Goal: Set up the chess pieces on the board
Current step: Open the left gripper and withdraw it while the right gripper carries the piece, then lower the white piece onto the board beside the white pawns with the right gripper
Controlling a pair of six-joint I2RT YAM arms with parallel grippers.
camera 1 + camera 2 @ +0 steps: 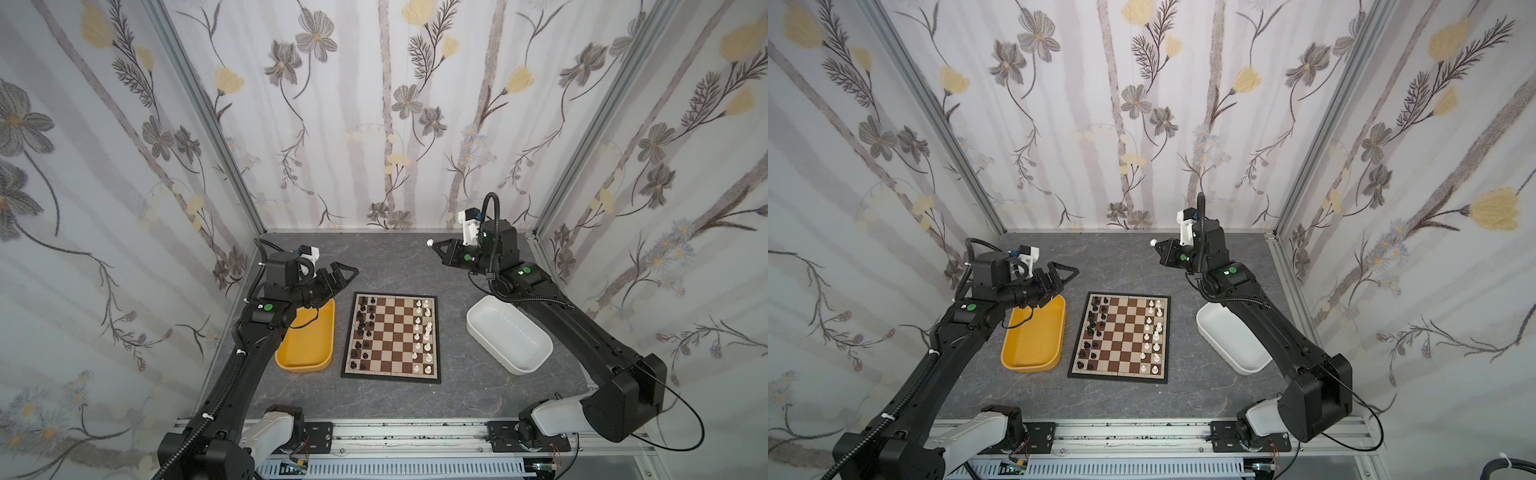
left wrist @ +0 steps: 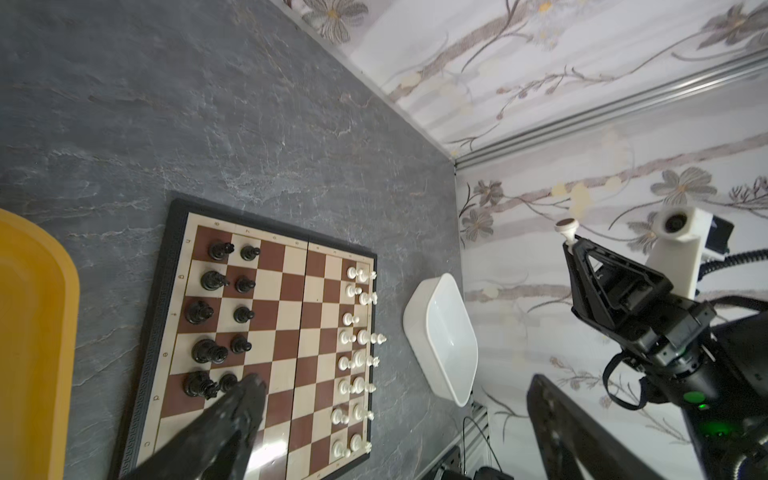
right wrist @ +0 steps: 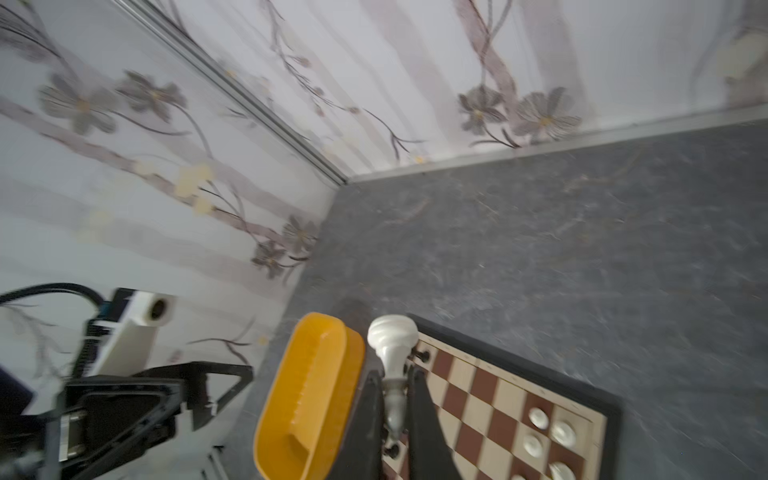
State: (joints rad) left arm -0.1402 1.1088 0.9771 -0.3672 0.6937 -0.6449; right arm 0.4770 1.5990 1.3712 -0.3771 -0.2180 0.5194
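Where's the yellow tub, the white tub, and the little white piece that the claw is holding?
Yellow tub (image 1: 309, 345): in a top view, on its bare floor.
White tub (image 1: 509, 337): in a top view, on its bare floor.
White piece (image 3: 392, 334): in the right wrist view, held between the black fingers.

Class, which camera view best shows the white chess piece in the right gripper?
Right wrist view: the small white plastic chess piece sits large and close, pinched between black fingers. The left wrist view shows it small; both top views, a white dot.
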